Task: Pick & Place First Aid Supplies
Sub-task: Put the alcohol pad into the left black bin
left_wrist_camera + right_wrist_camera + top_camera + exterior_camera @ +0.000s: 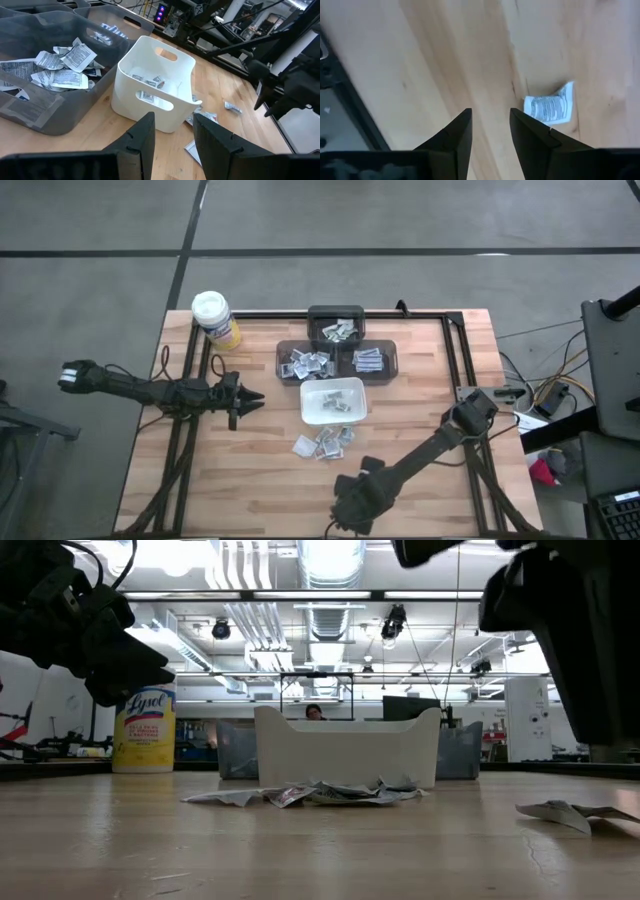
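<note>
While the left gripper [258, 397] waits apart, empty, the right gripper [490, 125] hovers, fingers apart, beside a packet [550, 106] near the desk's [250, 480] front edge.

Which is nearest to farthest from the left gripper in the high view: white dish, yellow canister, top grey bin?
From the left gripper:
1. White dish, just right of its fingertips.
2. Yellow canister, at the table's far-left corner.
3. Top grey bin, far edge, centre.
</note>
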You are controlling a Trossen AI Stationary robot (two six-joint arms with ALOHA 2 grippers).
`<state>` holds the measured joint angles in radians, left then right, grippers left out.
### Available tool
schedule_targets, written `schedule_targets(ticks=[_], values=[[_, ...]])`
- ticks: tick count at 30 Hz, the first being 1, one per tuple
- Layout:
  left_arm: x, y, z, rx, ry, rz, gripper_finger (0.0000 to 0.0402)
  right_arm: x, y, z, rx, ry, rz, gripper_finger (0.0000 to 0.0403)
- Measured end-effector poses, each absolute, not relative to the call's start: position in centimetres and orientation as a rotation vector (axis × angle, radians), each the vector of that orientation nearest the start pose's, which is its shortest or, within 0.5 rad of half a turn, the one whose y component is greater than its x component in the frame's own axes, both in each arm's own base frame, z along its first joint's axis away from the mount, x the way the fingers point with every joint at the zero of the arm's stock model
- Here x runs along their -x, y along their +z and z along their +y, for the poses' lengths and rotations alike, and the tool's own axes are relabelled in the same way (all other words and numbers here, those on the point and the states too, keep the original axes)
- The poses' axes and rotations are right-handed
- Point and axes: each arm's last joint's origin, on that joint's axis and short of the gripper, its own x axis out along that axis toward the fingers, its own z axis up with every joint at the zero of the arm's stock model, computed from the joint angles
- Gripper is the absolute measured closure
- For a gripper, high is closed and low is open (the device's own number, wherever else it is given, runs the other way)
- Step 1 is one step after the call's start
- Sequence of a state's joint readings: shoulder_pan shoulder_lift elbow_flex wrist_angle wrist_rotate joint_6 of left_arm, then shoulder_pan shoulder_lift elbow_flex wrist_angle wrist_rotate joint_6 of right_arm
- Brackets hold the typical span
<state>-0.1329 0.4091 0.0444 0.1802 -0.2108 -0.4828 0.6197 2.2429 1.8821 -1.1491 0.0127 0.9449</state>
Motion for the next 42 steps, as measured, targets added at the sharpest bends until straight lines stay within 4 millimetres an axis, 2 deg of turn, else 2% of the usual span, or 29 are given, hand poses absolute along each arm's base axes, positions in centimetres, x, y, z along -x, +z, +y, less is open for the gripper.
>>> schedule_targets(ticks=[28, 42], values=[[-12.2, 16.0, -1.0, 0.450, 0.120, 0.160, 0.0275, -34.5, 15.0, 24.5, -0.345, -0.444, 1.550, 0.0271], [-12.2, 16.0, -1.0, 0.450, 0.120, 0.160, 0.0275, -34.7, 13.7, 23.6, -0.385, -0.456, 1.544, 0.0302]])
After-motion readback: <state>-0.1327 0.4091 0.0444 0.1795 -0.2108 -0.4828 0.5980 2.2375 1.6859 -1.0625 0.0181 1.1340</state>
